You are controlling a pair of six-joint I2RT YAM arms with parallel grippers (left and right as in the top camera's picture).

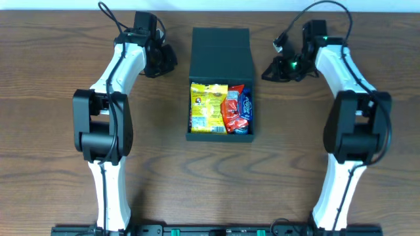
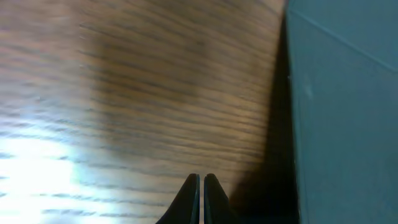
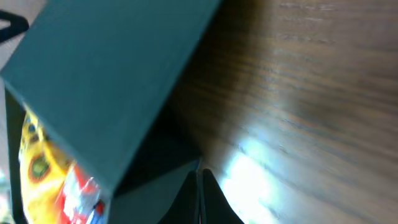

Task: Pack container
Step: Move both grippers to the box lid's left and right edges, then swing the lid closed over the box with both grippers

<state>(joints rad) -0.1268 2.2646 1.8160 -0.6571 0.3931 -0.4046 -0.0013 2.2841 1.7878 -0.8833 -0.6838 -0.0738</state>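
The container (image 1: 220, 134) is a matte black box in the middle of the table. Its flap lid (image 1: 221, 52) is open, reaching back beyond the box's far edge. Inside lie a yellow packet (image 1: 208, 107), a red packet (image 1: 231, 113) and a blue packet (image 1: 245, 105). My left gripper (image 1: 169, 63) is shut and empty, left of the lid; in the left wrist view its tips (image 2: 201, 178) hang over bare wood beside the container's wall (image 2: 342, 118). My right gripper (image 1: 268, 72) is shut and empty, right of the lid. In the right wrist view its tips (image 3: 200, 172) sit by the lid (image 3: 106, 68), with the yellow packet (image 3: 34, 152) beneath.
The wooden table (image 1: 59, 78) stretches to both sides of the container. Black cables (image 1: 108, 14) run from each wrist near the far edge. Both arm bases stand at the near edge.
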